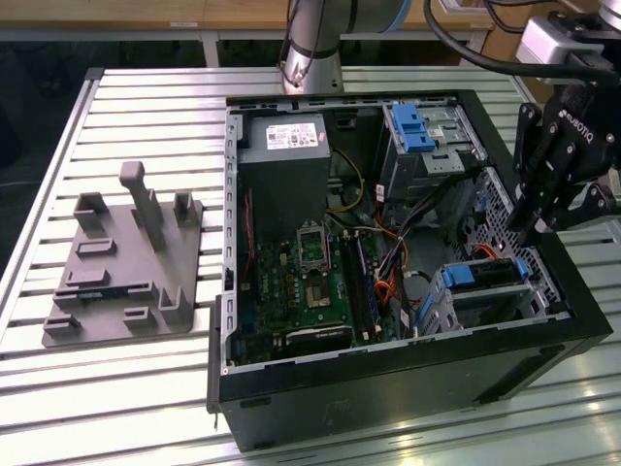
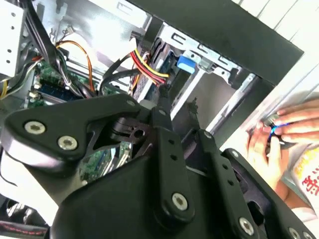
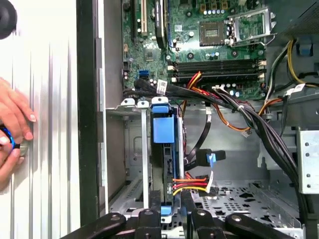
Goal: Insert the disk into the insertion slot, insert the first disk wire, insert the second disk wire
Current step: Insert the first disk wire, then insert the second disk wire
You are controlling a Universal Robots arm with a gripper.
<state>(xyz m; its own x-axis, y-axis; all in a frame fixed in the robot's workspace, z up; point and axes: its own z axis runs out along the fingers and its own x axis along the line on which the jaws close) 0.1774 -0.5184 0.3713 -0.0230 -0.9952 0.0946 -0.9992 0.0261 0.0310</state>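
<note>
Gripper (image 1: 537, 229) hangs over the edge of the case (image 1: 388, 383) on the exterior view's right, near the disk (image 3: 163, 130); it is partly open; the disk stands in the insertion slot (image 1: 490, 311), in the case's near corner on that side; the red-and-yellow wire (image 3: 190, 185) ends just beside it; a wire looks to be the step in hand, so square its plug to the disk's edge, press straight, and mind the person's hand (image 3: 12, 124) outside the case.

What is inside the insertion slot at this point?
The disk, seen by its blue frame, stands in the insertion slot, and red, yellow and black wires run up to it. Its silver body and connectors are hidden by the cage walls.
</note>
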